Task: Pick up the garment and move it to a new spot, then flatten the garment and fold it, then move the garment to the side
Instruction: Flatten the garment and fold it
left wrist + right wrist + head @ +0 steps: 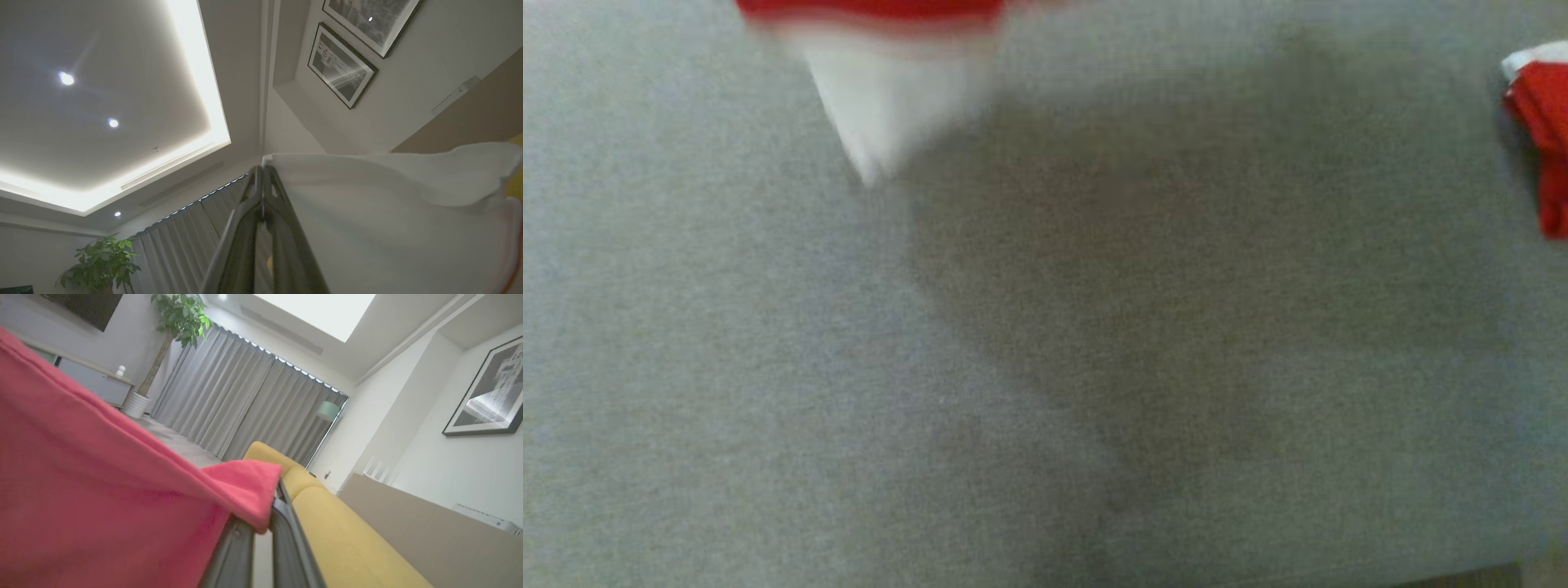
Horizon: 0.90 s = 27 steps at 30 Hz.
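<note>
Garment (882, 90) hangs in the air between both grippers, over the far side of the grey surface (1045, 367).
We judge this is the moving step. The left gripper (262, 173) is clamped on white cloth and the right gripper (269, 506) on red cloth. Next we should lower it flat on the bare middle, away from the red cloth (1543, 122) toward the right side. A yellow sofa (335, 531) and grey curtains (245, 404) stand around.

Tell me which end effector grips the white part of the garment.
The left end effector: its shut fingers pinch a white edge of the garment, while the right end effector holds its red fabric.
</note>
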### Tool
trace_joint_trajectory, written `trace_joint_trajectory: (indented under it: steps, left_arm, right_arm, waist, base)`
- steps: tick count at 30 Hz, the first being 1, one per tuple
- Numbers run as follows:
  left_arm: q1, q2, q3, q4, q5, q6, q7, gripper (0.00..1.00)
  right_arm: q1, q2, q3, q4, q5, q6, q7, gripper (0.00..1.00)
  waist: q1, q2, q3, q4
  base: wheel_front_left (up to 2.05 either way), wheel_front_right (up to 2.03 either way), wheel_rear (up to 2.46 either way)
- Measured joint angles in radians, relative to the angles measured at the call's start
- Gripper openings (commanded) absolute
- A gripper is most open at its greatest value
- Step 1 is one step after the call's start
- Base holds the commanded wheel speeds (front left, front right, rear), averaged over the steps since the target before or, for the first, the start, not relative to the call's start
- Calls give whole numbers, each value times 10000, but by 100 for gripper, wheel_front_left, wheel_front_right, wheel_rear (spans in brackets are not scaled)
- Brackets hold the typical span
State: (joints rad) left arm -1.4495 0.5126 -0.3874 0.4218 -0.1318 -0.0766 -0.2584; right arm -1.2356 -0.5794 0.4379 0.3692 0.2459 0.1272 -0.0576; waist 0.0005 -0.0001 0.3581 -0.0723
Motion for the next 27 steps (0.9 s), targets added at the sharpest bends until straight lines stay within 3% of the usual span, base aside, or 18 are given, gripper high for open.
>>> trace_joint_trajectory:
  steps: [6, 12, 20, 27]
  left_arm:
    - [-210, -65, 662, -1542, 136, 65, -27, 0]
    - [2038, -161, 851, -2472, -65, -219, -25, 0]
    - [6269, -299, 941, -3720, -163, -385, -25, 0]
    - [10616, -368, 767, -4063, -343, -472, -21, 0]
  right_arm:
    - [-1290, 236, 38, 1524, -729, 0, -1323, 0]
    - [-632, 332, 571, 2696, -685, -2, -1649, 0]
    - [2138, 324, 798, 3438, -12, 0, -1864, 0]
    - [5529, 236, 523, 2926, 523, 0, -1900, 0]
  waist:
    - [-3, 0, 775, 61]
    - [-2, 0, 1120, 436]
    - [-6, 0, 488, 717]
    - [-9, 1, -772, 778]
  base:
    - [0, 0, 0]
    - [0, 0, 0]
    - [0, 0, 0]
    - [0, 0, 0]
